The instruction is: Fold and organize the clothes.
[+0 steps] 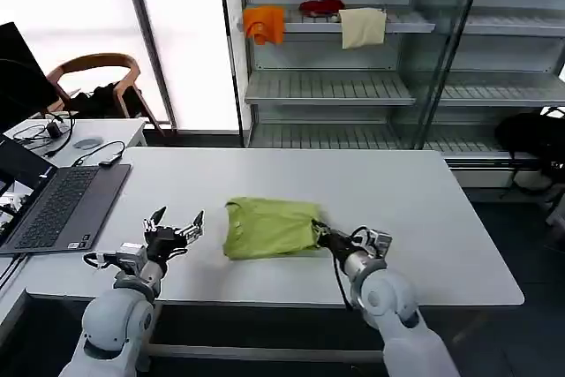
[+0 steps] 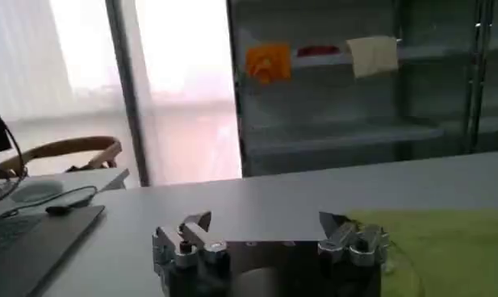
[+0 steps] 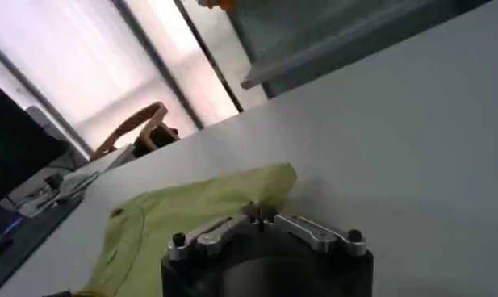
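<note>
The clothes, a lime yellow-green T-shirt (image 1: 269, 227), lie folded into a compact block on the white table (image 1: 424, 209), collar toward my left. My right gripper (image 1: 320, 233) is at the shirt's near right corner, its fingers closed on a pinch of the fabric (image 3: 269, 190); the right wrist view has the gripper (image 3: 261, 216) shut with the green cloth running away from its tips. My left gripper (image 1: 177, 225) hovers open just left of the shirt, nothing between its fingers. In the left wrist view this gripper (image 2: 265, 226) stands wide apart, the shirt (image 2: 442, 246) beside one finger.
An open laptop (image 1: 62, 205) lies on the table's left part, with cables and a second small table behind it. A wooden chair (image 1: 97, 77) stands by the window. Shelves (image 1: 353, 86) at the back hold orange, red and cream cloths.
</note>
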